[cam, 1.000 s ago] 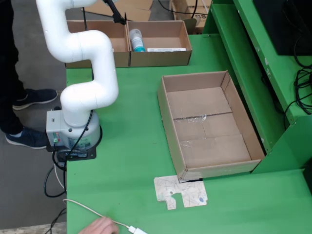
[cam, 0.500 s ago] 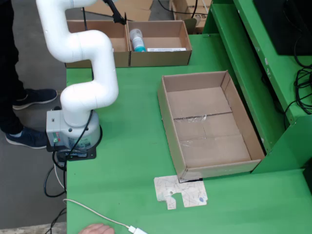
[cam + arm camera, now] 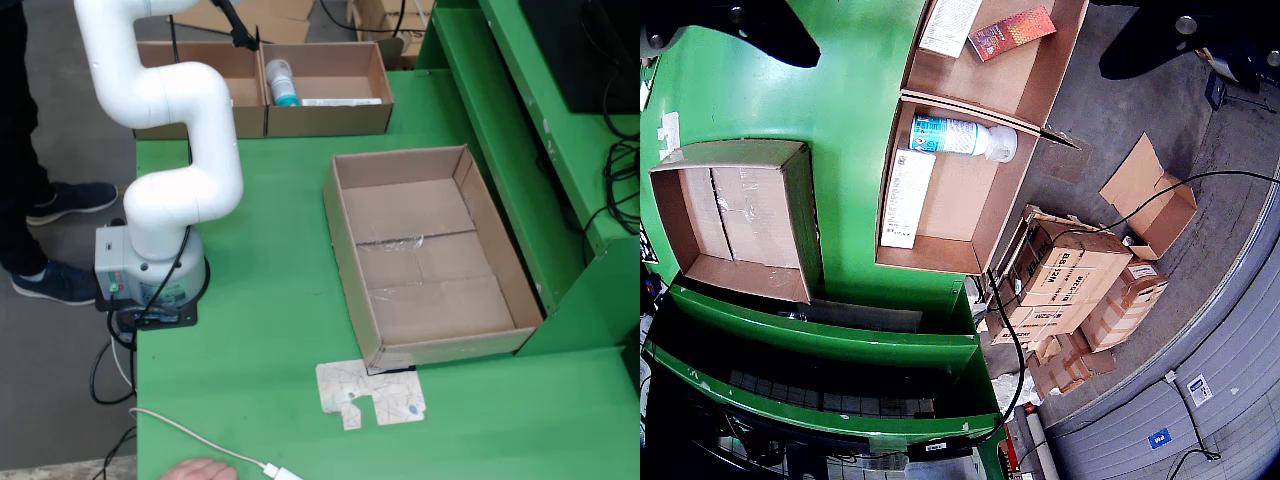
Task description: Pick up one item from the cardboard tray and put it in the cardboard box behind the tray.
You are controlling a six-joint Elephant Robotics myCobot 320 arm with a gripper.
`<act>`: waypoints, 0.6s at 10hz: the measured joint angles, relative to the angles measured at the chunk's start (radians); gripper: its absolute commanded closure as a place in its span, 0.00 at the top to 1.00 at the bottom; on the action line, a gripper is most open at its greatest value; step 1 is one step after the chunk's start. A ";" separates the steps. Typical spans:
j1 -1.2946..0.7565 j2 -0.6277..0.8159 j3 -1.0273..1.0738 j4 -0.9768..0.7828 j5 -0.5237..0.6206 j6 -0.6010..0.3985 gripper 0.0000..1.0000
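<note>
Your fingers [image 3: 960, 40] are spread wide, holding nothing, above the far box [image 3: 940, 200] with the spray bottle [image 3: 962, 136]; the tray [image 3: 430, 260] sits bare.

Green surface [image 3: 270, 330] w/ a flat cardboard scrap [image 3: 370, 393] lying near its front edge, just beside the tray's corner. White cable [image 3: 200, 440] runs across the front-left corner. Dark sneakers [image 3: 60, 240] on the grey floor off the left edge. Wrist view: stacked printed cartons [image 3: 1070, 290] on the floor beyond the surface, plus an open small carton [image 3: 1150, 205] nearby.
</note>
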 measured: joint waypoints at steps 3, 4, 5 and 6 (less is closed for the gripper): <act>-0.003 -0.003 0.000 0.008 0.006 -0.009 1.00; -0.035 -0.020 0.000 0.049 0.041 -0.049 1.00; -0.078 -0.023 0.000 0.087 0.068 -0.089 1.00; -0.123 -0.023 0.000 0.120 0.097 -0.146 1.00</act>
